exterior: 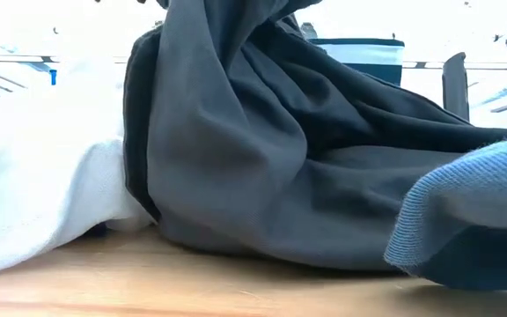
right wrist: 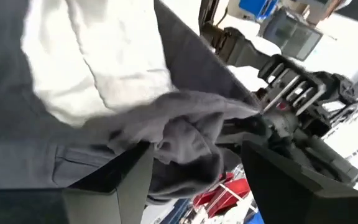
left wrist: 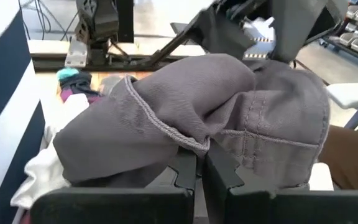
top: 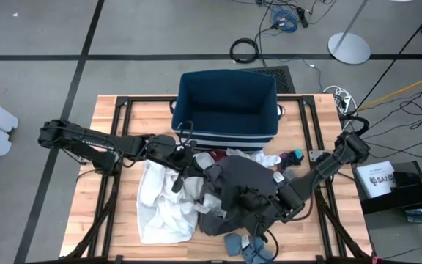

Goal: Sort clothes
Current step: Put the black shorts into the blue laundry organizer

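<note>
Two claws meet at the dark grey garment [top: 240, 183]: left claw [left wrist: 201, 171] pinched on its hem, right claw [right wrist: 191, 168] apart around a fold.

Grey garment [top: 244, 183] piled btwn my arms blocks centre; bin [top: 228, 106] walls off behind; bare table [top: 116, 227] free on my left.

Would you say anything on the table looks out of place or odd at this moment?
Yes: the bin looks empty while the clothes lie heaped on the table in front of it. Both arms are on one dark grey garment: the left gripper is shut on its edge, and the right gripper has cloth bunched between its fingers.
</note>
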Robot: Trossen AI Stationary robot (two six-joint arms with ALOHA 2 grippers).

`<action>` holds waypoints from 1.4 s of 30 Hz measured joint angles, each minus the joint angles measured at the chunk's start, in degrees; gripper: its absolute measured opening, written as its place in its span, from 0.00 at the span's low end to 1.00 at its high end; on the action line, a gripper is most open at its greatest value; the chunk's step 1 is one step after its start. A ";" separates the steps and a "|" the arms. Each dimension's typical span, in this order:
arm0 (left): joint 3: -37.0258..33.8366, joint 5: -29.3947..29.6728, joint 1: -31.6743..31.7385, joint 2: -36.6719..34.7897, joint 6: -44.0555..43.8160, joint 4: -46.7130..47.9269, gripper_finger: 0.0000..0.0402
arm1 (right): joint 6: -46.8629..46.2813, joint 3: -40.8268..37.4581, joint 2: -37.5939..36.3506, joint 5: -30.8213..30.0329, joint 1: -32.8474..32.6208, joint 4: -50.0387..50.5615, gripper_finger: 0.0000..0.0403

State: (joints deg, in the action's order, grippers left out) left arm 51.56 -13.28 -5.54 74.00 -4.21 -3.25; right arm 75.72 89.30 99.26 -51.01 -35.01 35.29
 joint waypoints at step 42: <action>-0.01 -1.84 -1.43 1.53 3.28 -1.58 0.24 | -9.59 -0.04 0.00 4.79 6.79 -2.99 0.03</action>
State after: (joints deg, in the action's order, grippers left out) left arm 51.55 -15.12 -6.98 75.53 -0.93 -4.83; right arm 66.13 89.25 99.26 -46.22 -28.23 32.30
